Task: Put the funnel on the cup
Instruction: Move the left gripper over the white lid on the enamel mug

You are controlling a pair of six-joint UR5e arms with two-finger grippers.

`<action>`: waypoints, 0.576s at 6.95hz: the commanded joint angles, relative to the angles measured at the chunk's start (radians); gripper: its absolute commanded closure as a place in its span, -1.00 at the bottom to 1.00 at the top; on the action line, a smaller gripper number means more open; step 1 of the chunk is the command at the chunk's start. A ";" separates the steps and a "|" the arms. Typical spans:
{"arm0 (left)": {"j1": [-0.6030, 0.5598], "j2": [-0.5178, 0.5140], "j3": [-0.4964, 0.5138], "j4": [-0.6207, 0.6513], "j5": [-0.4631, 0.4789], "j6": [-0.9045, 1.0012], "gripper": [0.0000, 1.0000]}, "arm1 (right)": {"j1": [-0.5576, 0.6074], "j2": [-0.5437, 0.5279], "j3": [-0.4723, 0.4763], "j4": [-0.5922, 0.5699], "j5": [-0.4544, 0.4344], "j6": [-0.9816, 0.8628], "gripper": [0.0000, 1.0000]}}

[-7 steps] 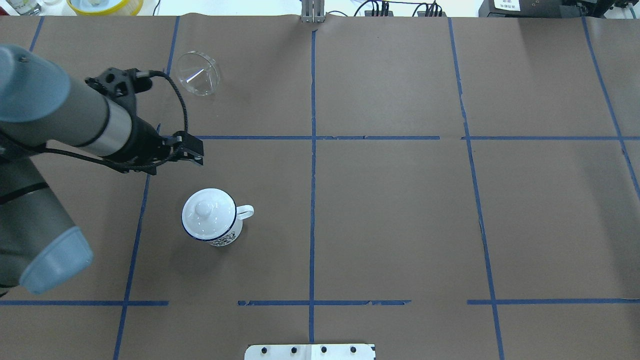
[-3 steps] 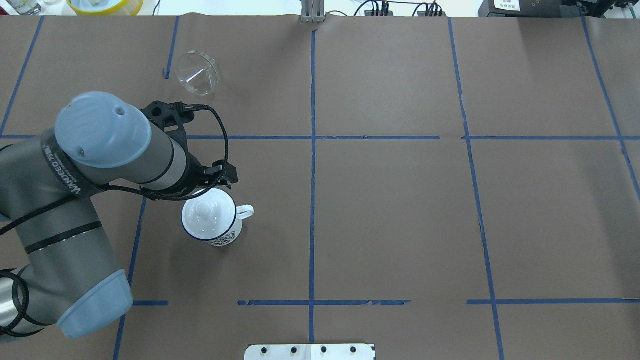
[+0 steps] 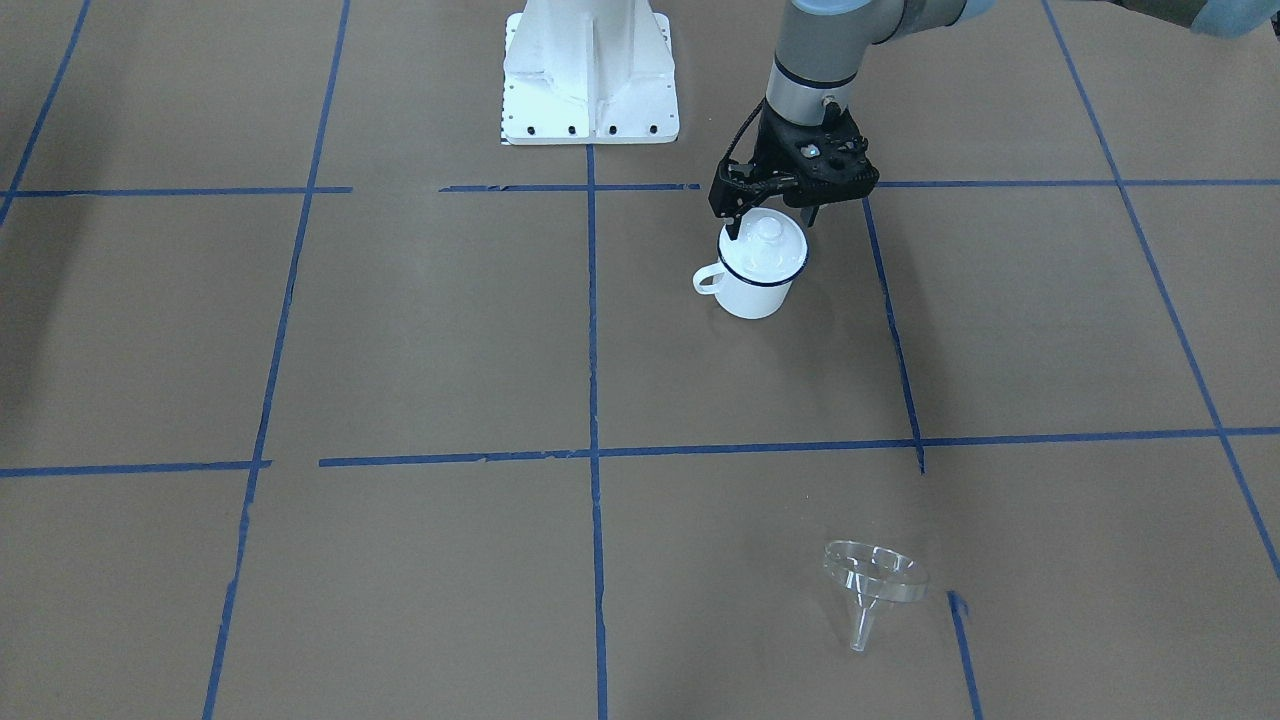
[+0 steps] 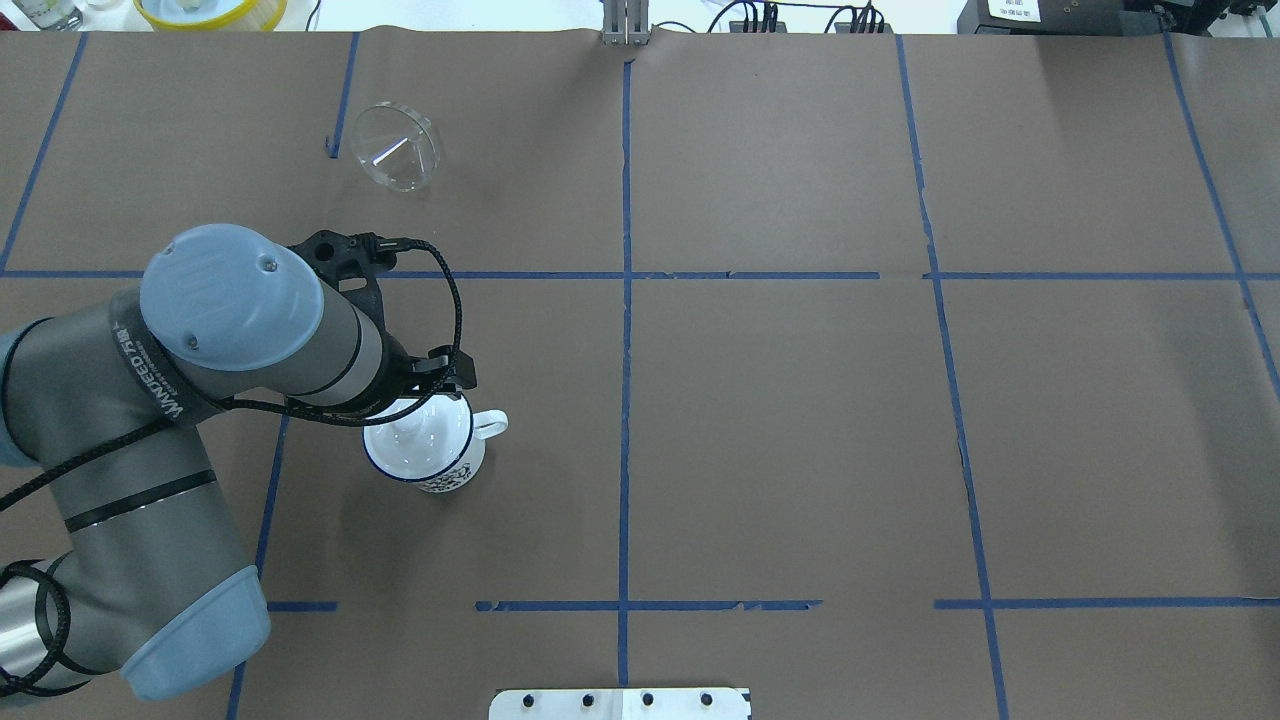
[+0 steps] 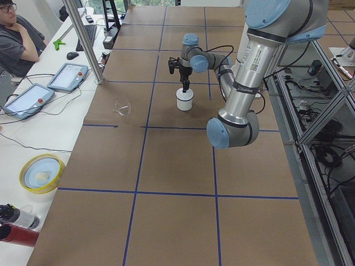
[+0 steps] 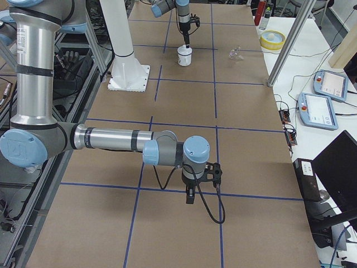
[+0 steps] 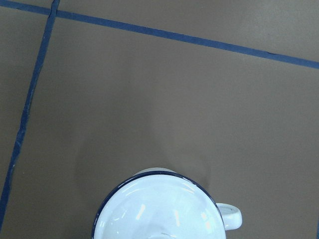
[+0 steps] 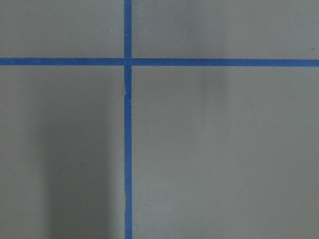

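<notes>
In the overhead view the cup (image 4: 450, 472) is standing left of centre on the brown paper-covered table (image 4: 800, 420), its handle pointing to 3 o'clock. A white domed lid (image 4: 408, 450) with a knob is sitting on it and closing off the mouth. The left gripper (image 3: 772, 220) is hanging just above that lid with its fingers (image 3: 734, 227) spread, one on each side of the knob and not pinching it. The funnel (image 4: 395, 147) is lying tipped on its side at 12 o'clock from the cup, well apart, with a blue tape line (image 4: 500, 275) running between them. A yellow bowl (image 4: 210, 12) is sitting beyond the paper at 11 o'clock from the funnel. The right gripper (image 6: 189, 196) is hovering over bare paper, well apart from the cup; whether its claw is spread or pressed together I cannot tell.
</notes>
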State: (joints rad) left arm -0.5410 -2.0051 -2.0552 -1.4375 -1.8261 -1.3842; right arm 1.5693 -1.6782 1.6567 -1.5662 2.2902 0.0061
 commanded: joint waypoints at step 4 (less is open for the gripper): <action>0.022 0.014 0.001 -0.001 -0.001 0.002 -0.95 | 0.000 0.000 0.000 0.000 0.000 0.000 -1.00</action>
State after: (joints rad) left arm -0.5241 -1.9938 -2.0545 -1.4389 -1.8270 -1.3822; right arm 1.5693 -1.6782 1.6563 -1.5662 2.2902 0.0061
